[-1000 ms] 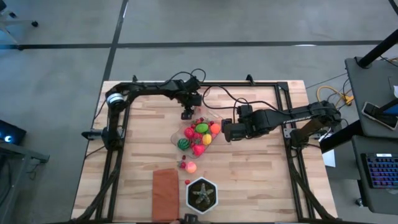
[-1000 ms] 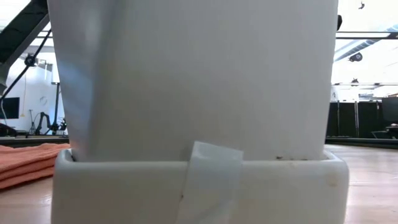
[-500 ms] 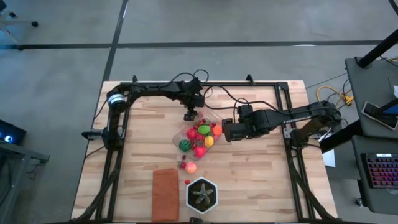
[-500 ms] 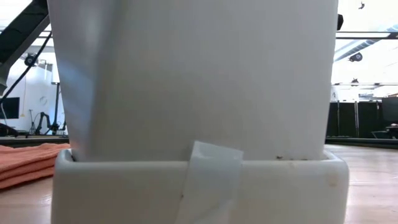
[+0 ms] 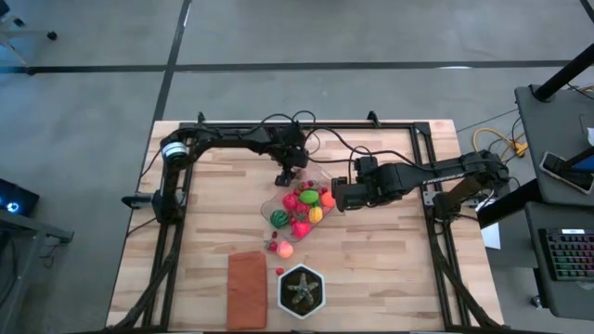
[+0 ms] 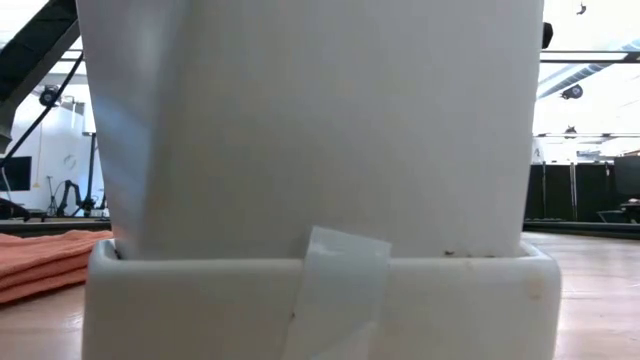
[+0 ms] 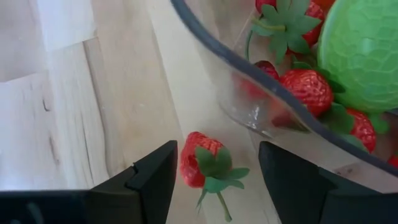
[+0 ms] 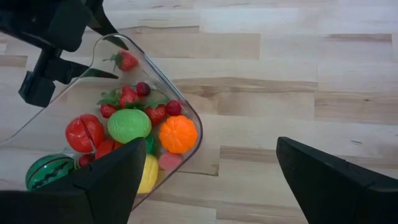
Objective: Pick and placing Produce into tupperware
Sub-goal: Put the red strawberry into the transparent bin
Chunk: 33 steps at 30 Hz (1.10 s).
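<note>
Currently the left gripper (image 7: 214, 171) straddles a strawberry (image 7: 202, 163) lying just outside the tupperware (image 5: 295, 184), fingers spread, apparently not yet gripping. The right gripper (image 8: 208, 177) waits beside the container, fingers wide apart.

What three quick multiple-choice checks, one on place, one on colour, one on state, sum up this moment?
1. Where is the strawberry between the left gripper's fingers?
A. inside the tupperware
B. on the table outside the tupperware
C. in the black pot

2. What colour is the round fruit beside the orange in the tupperware?
A. green
B. blue
C. white

3. How is the right gripper?
A. shut on a strawberry
B. open
C. shut on the tupperware

Answers: B, left wrist view shows it on wood outside the wall; A, right wrist view shows green; B, its fingers stand wide, holding nothing.
</note>
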Each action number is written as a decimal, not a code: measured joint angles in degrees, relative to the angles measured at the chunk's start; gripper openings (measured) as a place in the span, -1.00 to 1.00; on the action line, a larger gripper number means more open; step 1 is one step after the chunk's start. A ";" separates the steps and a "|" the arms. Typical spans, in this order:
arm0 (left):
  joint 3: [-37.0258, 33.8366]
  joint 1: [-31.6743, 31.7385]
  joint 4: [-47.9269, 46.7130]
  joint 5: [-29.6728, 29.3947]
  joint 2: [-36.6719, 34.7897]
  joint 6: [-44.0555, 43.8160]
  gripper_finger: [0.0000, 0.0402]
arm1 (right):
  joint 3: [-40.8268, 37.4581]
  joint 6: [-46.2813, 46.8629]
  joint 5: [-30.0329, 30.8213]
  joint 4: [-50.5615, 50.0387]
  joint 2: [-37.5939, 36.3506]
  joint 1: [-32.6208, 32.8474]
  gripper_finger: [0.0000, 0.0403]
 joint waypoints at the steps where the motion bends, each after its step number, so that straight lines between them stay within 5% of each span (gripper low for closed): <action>1: -0.10 0.00 0.09 -0.04 0.00 0.01 0.05 | 0.00 0.00 0.00 -0.02 0.00 0.00 0.75; 28: -0.16 -0.17 0.77 -2.74 2.29 -0.36 0.05 | 0.00 1.53 0.20 -0.33 0.00 0.02 0.75; 33: -0.22 -0.17 1.31 -2.77 2.29 -0.38 -0.10 | -0.01 1.55 0.20 -0.69 0.00 0.02 0.75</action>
